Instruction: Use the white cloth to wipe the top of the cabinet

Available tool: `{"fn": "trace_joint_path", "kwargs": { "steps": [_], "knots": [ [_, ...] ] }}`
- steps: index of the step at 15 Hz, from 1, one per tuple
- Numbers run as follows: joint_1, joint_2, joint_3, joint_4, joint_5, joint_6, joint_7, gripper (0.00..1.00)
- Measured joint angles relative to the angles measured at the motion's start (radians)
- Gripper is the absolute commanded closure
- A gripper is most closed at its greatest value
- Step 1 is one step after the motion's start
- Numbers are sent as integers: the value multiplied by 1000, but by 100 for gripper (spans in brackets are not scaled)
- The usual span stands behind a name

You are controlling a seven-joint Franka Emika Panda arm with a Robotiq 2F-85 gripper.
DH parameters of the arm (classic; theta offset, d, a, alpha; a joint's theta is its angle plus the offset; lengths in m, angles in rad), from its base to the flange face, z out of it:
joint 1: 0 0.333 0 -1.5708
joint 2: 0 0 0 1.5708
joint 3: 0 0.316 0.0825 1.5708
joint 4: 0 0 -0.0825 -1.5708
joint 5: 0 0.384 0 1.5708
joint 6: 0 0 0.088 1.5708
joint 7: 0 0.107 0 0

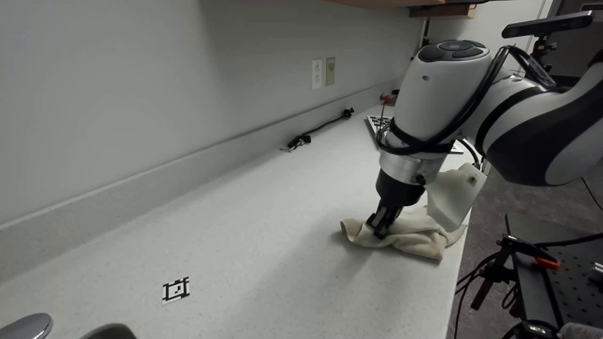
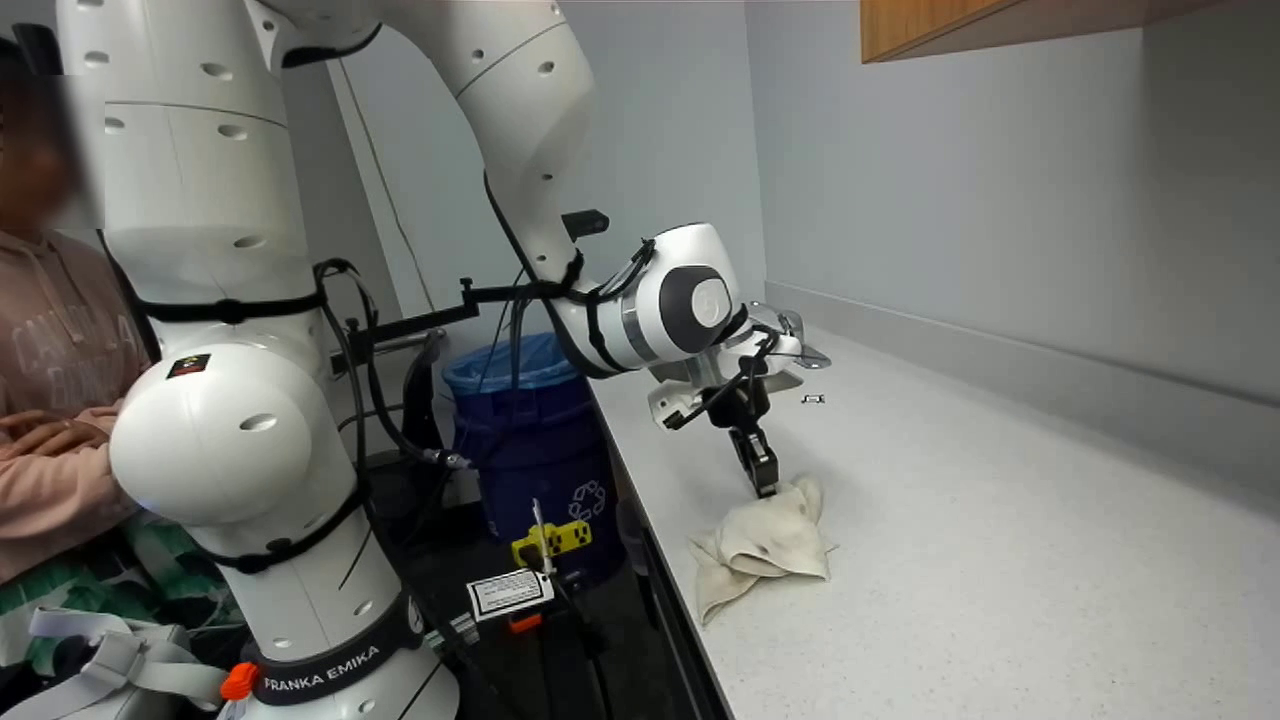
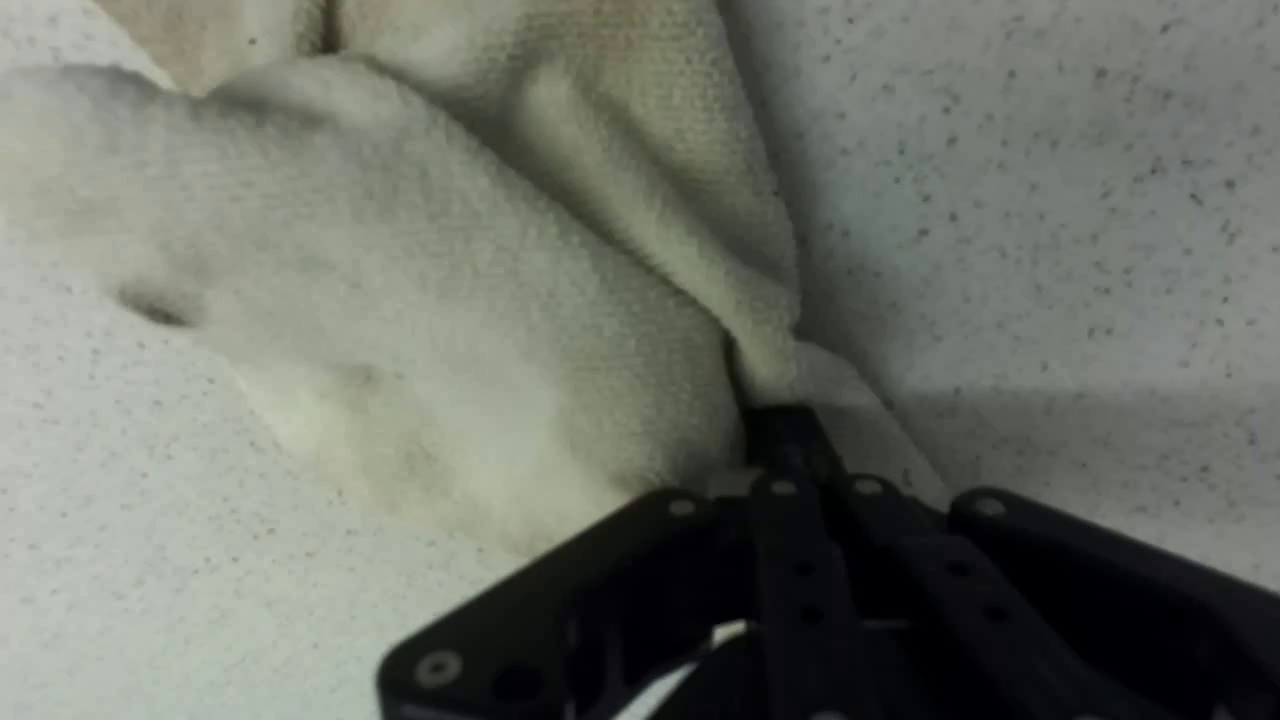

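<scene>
The white cloth (image 1: pixel 419 238) lies crumpled on the pale speckled countertop (image 1: pixel 235 235), near its front edge. It also shows in an exterior view (image 2: pixel 765 540) and fills much of the wrist view (image 3: pixel 450 300). My gripper (image 1: pixel 379 228) points down at a tilt, with its fingertips in the cloth near one end. It also shows in an exterior view (image 2: pixel 766 488). In the wrist view the fingers (image 3: pixel 790 440) are close together, with cloth on both sides of the tips. The gripper appears shut on a fold, and the pinched part is hidden.
A wall with a low backsplash (image 1: pixel 141 186) runs along the back. A black cable device (image 1: pixel 299 141), a keyboard (image 1: pixel 377 123) and a printed marker (image 1: pixel 175 289) lie on the counter. A faucet (image 1: pixel 28 327) is at the near corner. A blue bin (image 2: pixel 530 440) stands beside the counter.
</scene>
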State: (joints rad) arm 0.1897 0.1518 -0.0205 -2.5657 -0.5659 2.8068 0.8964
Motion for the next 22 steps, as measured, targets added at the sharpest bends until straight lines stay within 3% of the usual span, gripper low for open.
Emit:
{"fn": "trace_joint_path", "kwargs": {
  "steps": [7, 14, 22],
  "knots": [
    [0, -93, 4, -28, -2, -13, 0, 100],
    [0, -181, 8, -151, 22, -24, 4, 100],
    [-11, -247, 18, -176, -82, -193, 148, 100]
  ]
}}
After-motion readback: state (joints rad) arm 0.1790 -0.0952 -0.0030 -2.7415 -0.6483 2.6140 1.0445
